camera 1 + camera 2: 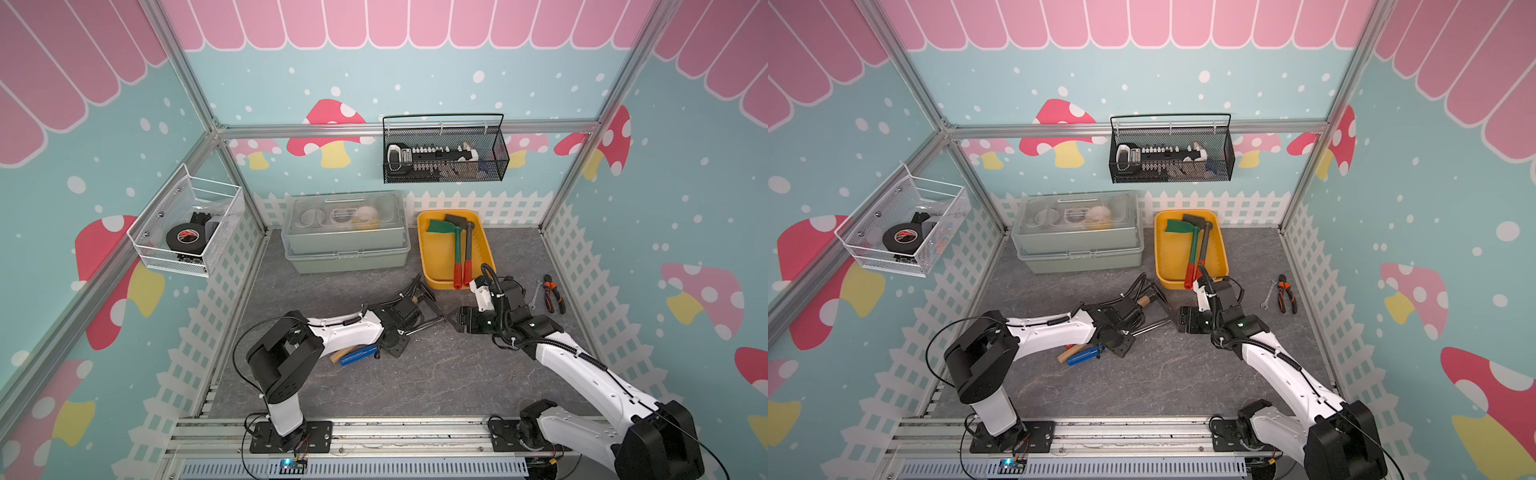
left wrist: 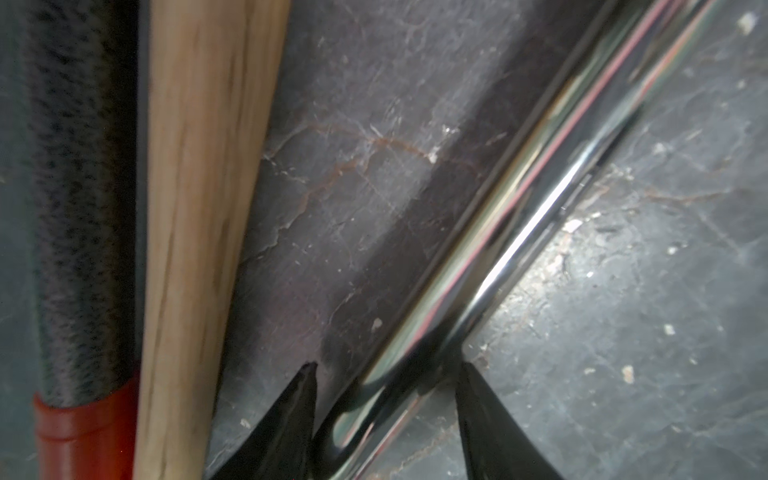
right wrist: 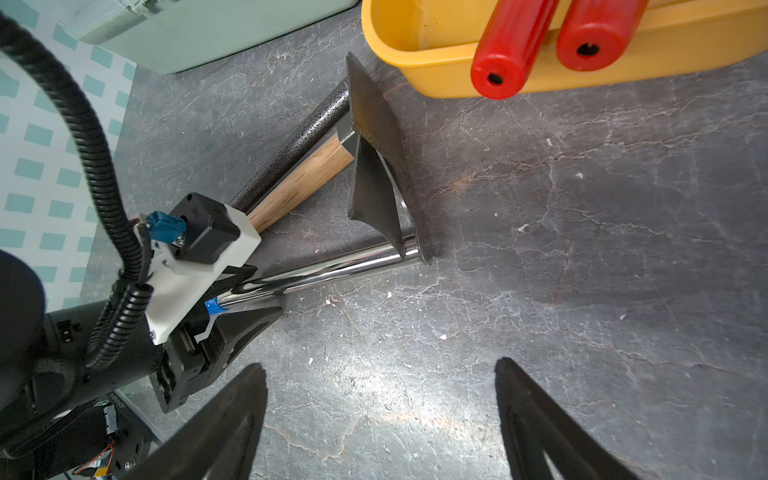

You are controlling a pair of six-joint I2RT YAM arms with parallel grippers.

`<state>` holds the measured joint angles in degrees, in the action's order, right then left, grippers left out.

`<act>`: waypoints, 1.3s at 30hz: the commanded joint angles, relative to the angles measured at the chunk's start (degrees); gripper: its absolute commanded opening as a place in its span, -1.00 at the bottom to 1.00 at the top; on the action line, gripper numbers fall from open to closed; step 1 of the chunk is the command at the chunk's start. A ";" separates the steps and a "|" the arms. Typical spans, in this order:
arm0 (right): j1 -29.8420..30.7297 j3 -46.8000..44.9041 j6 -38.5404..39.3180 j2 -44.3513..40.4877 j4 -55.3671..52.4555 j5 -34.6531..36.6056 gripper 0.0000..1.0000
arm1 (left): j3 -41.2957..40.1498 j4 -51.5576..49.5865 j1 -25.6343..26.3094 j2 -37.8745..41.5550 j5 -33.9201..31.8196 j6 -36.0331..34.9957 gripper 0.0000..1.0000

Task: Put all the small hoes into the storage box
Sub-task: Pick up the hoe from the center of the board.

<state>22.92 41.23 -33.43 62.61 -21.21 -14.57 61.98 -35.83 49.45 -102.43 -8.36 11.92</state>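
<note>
The left pincer (image 2: pixel 386 370) stands narrow astride the chrome shaft of the small hoe (image 3: pixel 332 266) near its grip end, probably to lift it level; whether it pinches yet I cannot tell. The hoe lies on the desk (image 3: pixel 582 291), blade beyond the fingertips. Just beside the pincer, a wooden-handled tool (image 2: pixel 199 208) and a black-handled tool (image 2: pixel 75 187) converge on that blade and may drag along. Farther out, the storage box (image 3: pixel 415 70) holds two red-gripped tools (image 3: pixel 511 54) overhanging its near rim. The right pincer (image 3: pixel 380 365) hovers wide, empty.
</note>
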 commanded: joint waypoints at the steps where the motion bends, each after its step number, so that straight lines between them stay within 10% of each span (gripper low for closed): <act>1: -0.12 0.60 0.56 -0.47 -0.23 0.64 0.70 | 1.12 -1.83 1.75 -2.10 -0.25 -1.73 -0.02; 39: -0.13 -6.10 -8.64 -7.10 0.37 3.92 0.70 | 4.81 -0.91 7.01 -2.82 -6.38 -8.59 -1.00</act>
<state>22.92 36.56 -38.96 56.40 -21.78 -11.38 64.79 -36.71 55.81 -104.71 -13.10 4.84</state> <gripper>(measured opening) 0.851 0.215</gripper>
